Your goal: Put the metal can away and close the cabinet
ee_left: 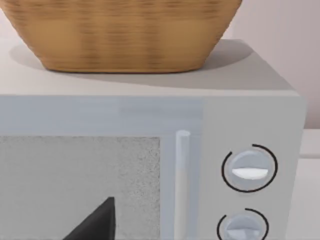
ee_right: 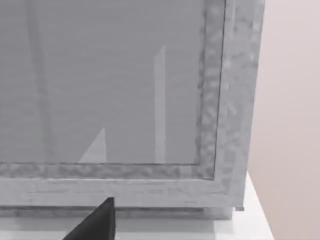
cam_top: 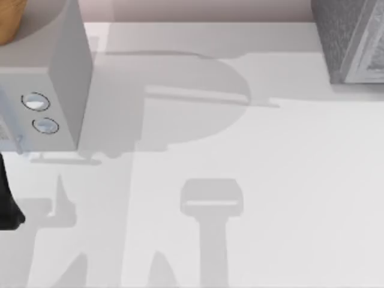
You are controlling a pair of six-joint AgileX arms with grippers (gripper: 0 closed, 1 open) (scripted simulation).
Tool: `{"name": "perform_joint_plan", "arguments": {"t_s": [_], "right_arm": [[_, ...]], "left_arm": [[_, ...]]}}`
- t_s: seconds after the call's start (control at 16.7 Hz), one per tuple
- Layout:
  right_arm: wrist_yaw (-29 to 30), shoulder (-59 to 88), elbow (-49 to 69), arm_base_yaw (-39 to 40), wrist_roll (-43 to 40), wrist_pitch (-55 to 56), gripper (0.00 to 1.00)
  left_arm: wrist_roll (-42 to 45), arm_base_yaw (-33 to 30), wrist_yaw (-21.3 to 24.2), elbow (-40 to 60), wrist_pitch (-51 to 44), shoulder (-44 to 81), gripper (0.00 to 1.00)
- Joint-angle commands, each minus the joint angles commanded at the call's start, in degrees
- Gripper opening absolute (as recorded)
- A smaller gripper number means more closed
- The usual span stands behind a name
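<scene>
The metal can is out of view. The grey speckled cabinet [cam_top: 351,42] stands at the table's far right corner. In the right wrist view its framed front panel [ee_right: 125,95] is close ahead, and a dark tip of my right gripper [ee_right: 97,222] pokes in at the picture's edge. A dark tip of my left gripper [ee_left: 97,222] hangs in front of the microwave's door. A dark part of my left arm [cam_top: 7,201] sits at the table's left edge.
A white microwave [cam_top: 57,78] with two round knobs [ee_left: 249,168] stands at the far left, and a woven basket [ee_left: 125,30] rests on top of it. The white tabletop [cam_top: 252,180] carries only shadows of the arms. A pale wall runs behind.
</scene>
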Motion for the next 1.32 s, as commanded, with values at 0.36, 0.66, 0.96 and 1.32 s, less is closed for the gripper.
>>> {"name": "perform_joint_plan", "arguments": {"t_s": [0.36,0.66,0.96,1.32], "right_arm": [[-1.28,-1.58,20.03,-1.54,-0.30,-20.10,1.00],[-1.86,-4.66,42.49,-2.14,-0.44,-46.58,1.00],[-1.62,-8.67,62.59,-1.64,-0.29,-72.82,1.00],[-0.97,-11.78,75.14,-0.83,-0.01,-87.08,1.00]], "left_arm": [[0.00,0.00,0.00,0.00,0.00,0.00,1.00],[0.00,0.00,0.00,0.00,0.00,0.00,1.00],[0.00,0.00,0.00,0.00,0.00,0.00,1.00],[0.00,0.00,0.00,0.00,0.00,0.00,1.00]]}}
